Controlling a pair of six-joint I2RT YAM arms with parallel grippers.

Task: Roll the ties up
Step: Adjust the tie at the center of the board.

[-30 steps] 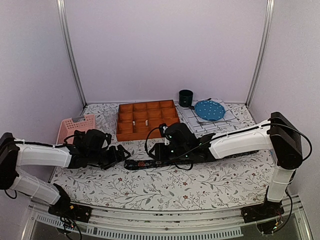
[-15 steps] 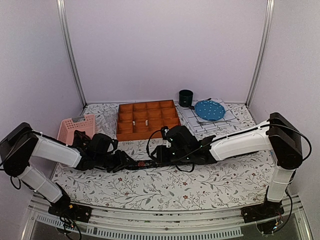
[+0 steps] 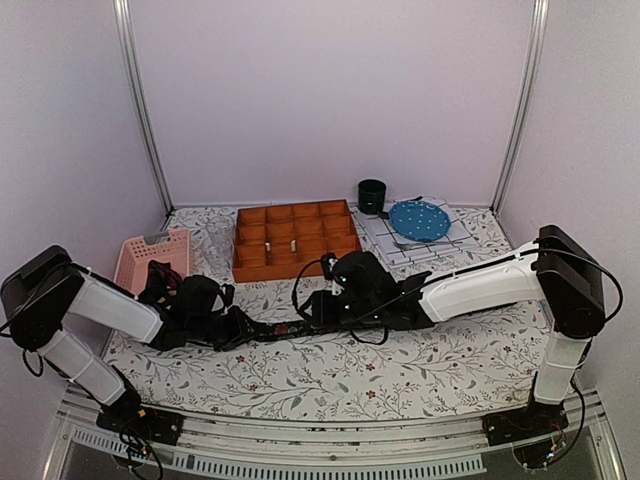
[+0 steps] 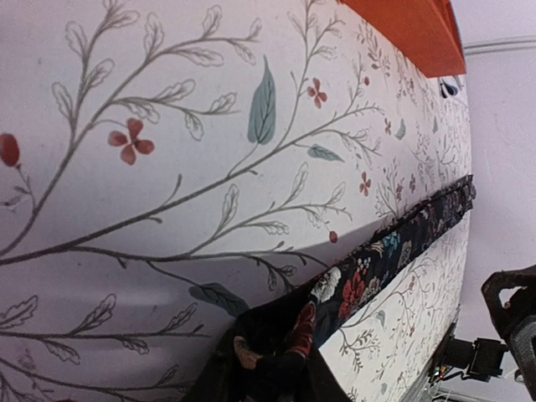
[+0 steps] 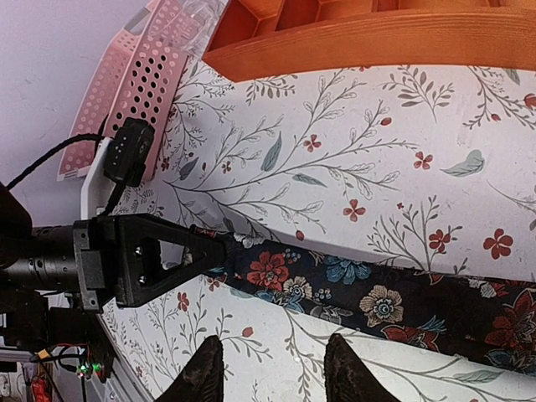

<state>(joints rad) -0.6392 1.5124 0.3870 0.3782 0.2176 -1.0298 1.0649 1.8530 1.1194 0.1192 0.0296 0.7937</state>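
Left pincer (image 4: pixel 268 368) pinches only the tie (image 4: pixel 394 251) tip, bunched; right pincer (image 5: pixel 276 368) gapes near it. You risk slippage or a skewed roll.

There is one dark flowery tie (image 5: pixel 377 306) on the one desk (image 3: pixel 330 385). There are two robot arms, each with one tool: the left tool (image 3: pixel 243 325) and the right tool (image 5: pixel 275 373). At 12 o'clock is one orange tray (image 3: pixel 290 268) with two small pale bits (image 3: pixel 268 244) inside. At 9 o'clock is one pink basket (image 3: pixel 135 262). At 1 o'clock are one dark cup (image 3: pixel 372 195) and one blue plate (image 3: pixel 420 215).
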